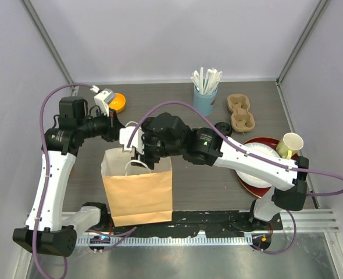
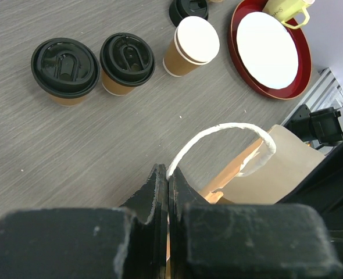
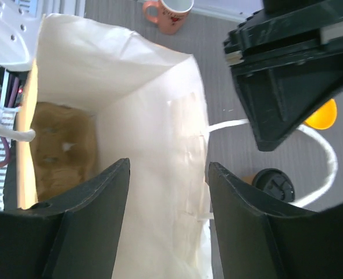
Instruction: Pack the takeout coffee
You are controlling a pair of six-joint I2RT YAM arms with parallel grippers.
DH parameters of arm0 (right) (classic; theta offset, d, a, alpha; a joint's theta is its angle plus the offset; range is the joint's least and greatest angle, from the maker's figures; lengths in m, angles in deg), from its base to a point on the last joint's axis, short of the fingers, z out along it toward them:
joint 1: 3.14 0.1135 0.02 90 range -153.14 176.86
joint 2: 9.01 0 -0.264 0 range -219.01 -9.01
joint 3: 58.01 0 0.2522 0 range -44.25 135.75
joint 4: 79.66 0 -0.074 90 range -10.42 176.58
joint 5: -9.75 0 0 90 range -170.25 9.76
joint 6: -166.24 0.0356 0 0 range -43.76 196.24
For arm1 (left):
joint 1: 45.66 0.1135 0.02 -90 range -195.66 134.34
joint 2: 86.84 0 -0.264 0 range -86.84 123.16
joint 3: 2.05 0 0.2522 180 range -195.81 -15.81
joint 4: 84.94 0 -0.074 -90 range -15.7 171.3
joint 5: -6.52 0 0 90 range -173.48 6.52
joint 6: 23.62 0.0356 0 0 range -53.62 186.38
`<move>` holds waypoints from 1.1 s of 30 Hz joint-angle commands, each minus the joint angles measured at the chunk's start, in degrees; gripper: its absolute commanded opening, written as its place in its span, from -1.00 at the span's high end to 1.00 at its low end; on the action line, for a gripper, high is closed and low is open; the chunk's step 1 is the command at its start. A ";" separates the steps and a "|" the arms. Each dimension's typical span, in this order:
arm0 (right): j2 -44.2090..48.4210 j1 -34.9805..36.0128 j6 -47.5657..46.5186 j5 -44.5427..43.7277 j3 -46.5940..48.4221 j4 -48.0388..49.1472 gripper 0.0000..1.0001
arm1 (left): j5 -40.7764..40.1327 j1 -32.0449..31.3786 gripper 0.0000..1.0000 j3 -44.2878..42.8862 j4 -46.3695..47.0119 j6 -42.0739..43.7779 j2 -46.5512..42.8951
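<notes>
Two takeout coffee cups with black lids [image 2: 65, 67] [image 2: 127, 58] stand on the table, and a third brown cup [image 2: 195, 43] with a white top stands beside them. A loose black lid [image 2: 189, 9] lies behind it. In the top view my right arm hides the cups. A brown paper bag [image 1: 138, 189] stands open. My left gripper [image 2: 168, 174] is shut on the bag's white handle [image 2: 229, 129] at the rim. Above the bag's mouth my right gripper [image 3: 168, 168] is open and holds nothing. Something brown [image 3: 58, 148] lies at the bag's bottom. Another lidded cup [image 3: 276, 185] shows beside the bag.
At the back stand a light-blue cup of straws [image 1: 205, 96] and a cardboard cup carrier [image 1: 241, 111]. A red tray [image 1: 248, 183] with a white plate and a pale yellow cup [image 1: 290, 145] sits at the right. An orange object [image 1: 119, 103] is behind the left gripper.
</notes>
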State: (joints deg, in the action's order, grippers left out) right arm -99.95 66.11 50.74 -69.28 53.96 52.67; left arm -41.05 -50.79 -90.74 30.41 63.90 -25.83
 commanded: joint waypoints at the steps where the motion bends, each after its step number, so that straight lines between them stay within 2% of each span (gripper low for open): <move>1: 3.22 0.00 1.16 -3.49 -0.12 4.12 -0.23 | 0.10 0.20 1.00 -2.49 0.44 0.72 -0.20; 13: 2.08 0.09 -4.82 -13.59 -3.99 3.23 -0.22 | 3.09 0.12 1.00 -3.29 2.82 -0.77 -1.07; 21: 2.78 0.09 -2.20 -11.67 -2.08 4.82 -0.22 | 3.01 0.12 1.00 -1.35 3.69 -1.65 -1.07; 28: 7.08 0.00 9.83 -12.80 0.23 5.96 -0.23 | 2.92 0.20 1.00 -1.18 5.37 -3.58 -0.54; 31: 8.84 -0.08 20.45 -18.76 -0.04 6.49 -0.32 | 2.74 0.12 1.00 -1.09 5.28 -3.32 -0.63; 32: 9.02 -0.08 23.44 -24.61 0.22 5.71 -0.34 | 2.74 0.12 1.00 -1.00 5.28 -3.23 -0.72; 33: 8.85 -0.17 30.61 -27.80 1.53 4.65 -0.34 | 2.57 0.12 1.00 -0.91 5.19 -3.23 -0.89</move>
State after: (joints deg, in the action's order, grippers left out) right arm -94.61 66.11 62.72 -84.58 51.67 55.45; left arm -39.37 -50.79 -91.75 32.95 61.43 -25.96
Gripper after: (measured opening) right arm 0.660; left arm 0.016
